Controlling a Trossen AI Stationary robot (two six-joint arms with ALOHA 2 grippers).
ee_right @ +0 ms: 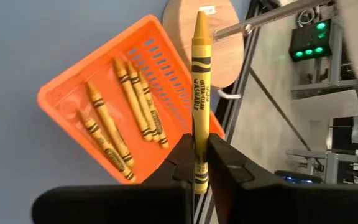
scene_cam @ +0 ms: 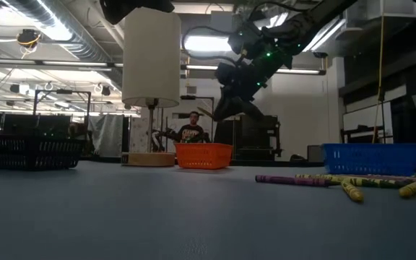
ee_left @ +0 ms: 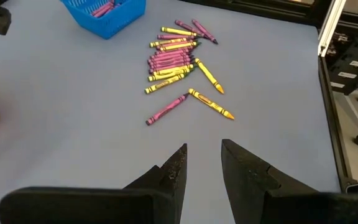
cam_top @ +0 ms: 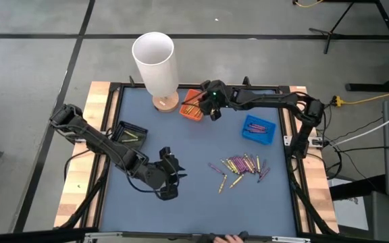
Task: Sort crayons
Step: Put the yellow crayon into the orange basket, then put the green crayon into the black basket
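A pile of yellow and purple crayons (cam_top: 240,167) lies on the blue-grey mat; it also shows in the left wrist view (ee_left: 176,59) and the low view (scene_cam: 338,182). My right gripper (cam_top: 212,106) hangs above the orange tray (cam_top: 192,106), shut on a yellow crayon (ee_right: 200,87). The orange tray (ee_right: 104,106) holds several yellow crayons. The blue tray (cam_top: 258,129) holds purple crayons. My left gripper (ee_left: 202,163) is open and empty near the table's front, left of the pile. My right gripper pinches the yellow crayon between its two fingers near its flat end (ee_right: 199,163). The crayon runs along the fingers and sticks out past their tips, its pointed end (ee_right: 200,15) forward. It is lifted clear, above the orange tray's edge.
A white lamp (cam_top: 155,64) on a round wooden base (cam_top: 165,102) stands just left of the orange tray. A black tray (cam_top: 128,133) sits at the left by the left arm. Bare mat lies between the two arms.
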